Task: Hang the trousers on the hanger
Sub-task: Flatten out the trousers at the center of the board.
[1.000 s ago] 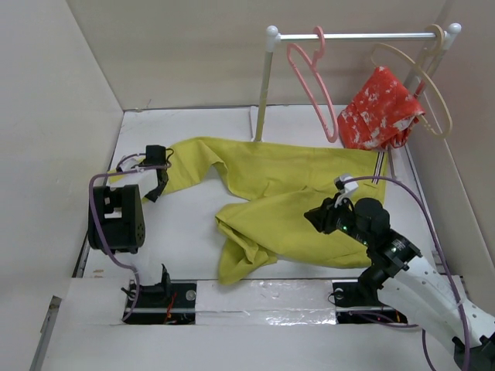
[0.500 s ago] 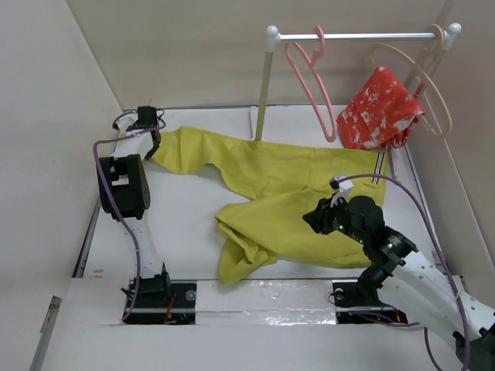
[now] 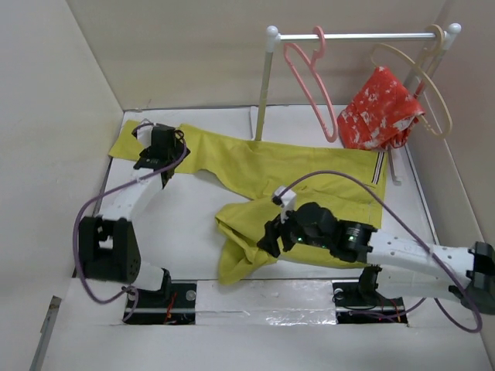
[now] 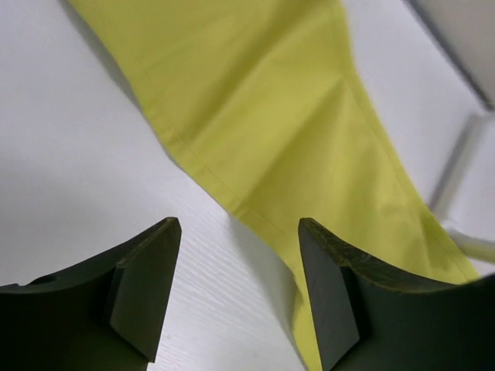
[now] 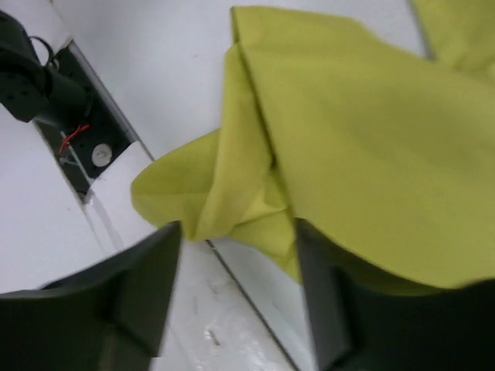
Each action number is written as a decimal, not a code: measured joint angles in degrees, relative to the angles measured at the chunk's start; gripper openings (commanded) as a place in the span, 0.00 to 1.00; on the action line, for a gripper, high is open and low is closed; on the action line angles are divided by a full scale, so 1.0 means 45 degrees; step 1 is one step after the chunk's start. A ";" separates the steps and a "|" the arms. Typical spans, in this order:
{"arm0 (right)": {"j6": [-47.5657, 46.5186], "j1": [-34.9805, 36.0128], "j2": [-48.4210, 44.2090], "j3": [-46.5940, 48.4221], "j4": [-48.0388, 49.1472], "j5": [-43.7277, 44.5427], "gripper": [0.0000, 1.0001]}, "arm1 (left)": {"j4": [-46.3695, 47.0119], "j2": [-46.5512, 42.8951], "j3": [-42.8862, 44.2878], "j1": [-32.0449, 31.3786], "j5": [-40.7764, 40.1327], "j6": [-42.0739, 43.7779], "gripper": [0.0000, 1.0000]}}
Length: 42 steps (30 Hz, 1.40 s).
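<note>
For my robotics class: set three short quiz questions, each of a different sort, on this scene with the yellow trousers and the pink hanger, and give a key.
1. True or false: the trousers hang on the pink hanger.
2. The right gripper hovers over which spot? A: the bunched near end of the trousers. B: the red garment. C: the rail.
3. In a few words: how do the jaws of the left gripper stand, and what do they hold?
Key: 1 false, the trousers lie on the table. 2 A. 3 open, holding nothing; the edge of a trouser leg lies below them.
</note>
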 measured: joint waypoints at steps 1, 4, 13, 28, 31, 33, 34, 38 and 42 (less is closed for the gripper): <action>0.0155 0.0486 0.0515 0.0121 0.0121 0.0243 0.75 | 0.0257 -0.0777 -0.0539 -0.0301 -0.0049 -0.0029 0.57; 0.0486 0.1292 0.2302 0.0505 0.0432 0.0758 0.74 | 0.1088 -0.2827 -0.1948 -0.1880 -0.0107 -0.0121 0.55; 0.1020 0.1705 0.6815 0.2599 0.0612 0.1506 0.37 | 0.1554 -0.6747 -0.5158 -0.3235 -0.0141 -0.0486 0.55; 0.0981 -0.0588 -0.1171 0.2487 0.1982 0.2511 0.00 | 0.0855 -0.7844 -0.4794 -0.3245 0.0442 -0.0019 0.57; 0.1511 -0.2171 -0.3400 0.1030 0.2346 0.2409 0.00 | 0.0855 -0.7742 -0.4308 -0.3245 0.0690 0.0248 0.57; 0.2030 -0.2647 -0.3711 -0.0549 0.2297 0.2186 0.00 | 0.0967 -0.7635 -0.4187 -0.3245 0.0884 0.0423 0.57; 0.2351 -0.2832 -0.3701 -0.1554 0.2006 0.2045 0.00 | 0.1069 -0.7495 -0.4177 -0.3245 0.1093 0.0500 0.57; 0.3332 -0.3332 -0.3759 -0.4517 -0.0685 0.1773 0.01 | 0.1185 -0.5843 -0.3847 -0.4512 0.0962 0.0772 0.58; 0.3750 -0.3696 -0.5455 -0.4828 -0.2560 0.2147 0.03 | 0.0170 -0.3031 -0.1962 -0.8063 -0.0729 0.0748 0.58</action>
